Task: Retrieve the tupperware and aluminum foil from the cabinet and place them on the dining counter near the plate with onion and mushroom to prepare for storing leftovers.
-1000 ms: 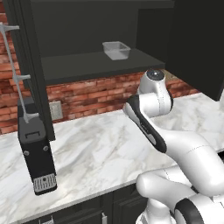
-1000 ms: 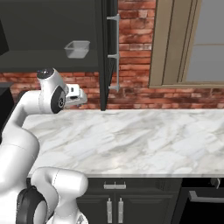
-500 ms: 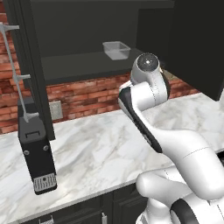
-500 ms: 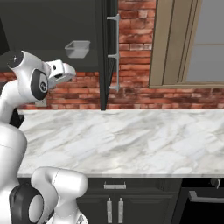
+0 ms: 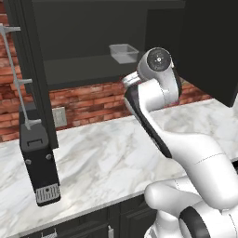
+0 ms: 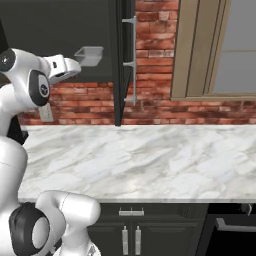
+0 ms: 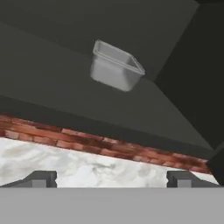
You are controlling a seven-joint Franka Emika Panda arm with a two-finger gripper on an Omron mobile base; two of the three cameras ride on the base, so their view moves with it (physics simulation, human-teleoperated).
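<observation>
the arm had risen since the earlier frames: a second before, its hand sat low in front of the brick wall (image 6: 150, 60), and now the wrist stood level with the open cabinet (image 5: 93, 28), its hand pointing toward the shelf (image 5: 88, 69). the base had not driven, since the worktop (image 6: 150, 160), the wall and the cabinet door (image 6: 119, 60) lay in the same places in both base views. the gripper (image 7: 111, 178) showed in the hand view with its two fingertips (image 7: 41, 178) set wide apart at the bottom edge, nothing between them. the tub (image 7: 114, 65) sat upright on the dark shelf inside the cabinet, toward its right side and back, and it had not shifted from where it stood earlier. in the hand view it lay ahead of the fingers and well apart from them, with the shelf's front edge and a strip of brick between. in the right base view the tub (image 6: 89, 55) appeared just beyond the tip of the hand, though whether they were close in depth could not be told. the door's silver bar handle (image 6: 131, 60) hung to the right of it. on the left side, a black appliance (image 5: 41, 167) with a vented foot stood on the marble beside the other open door.
</observation>
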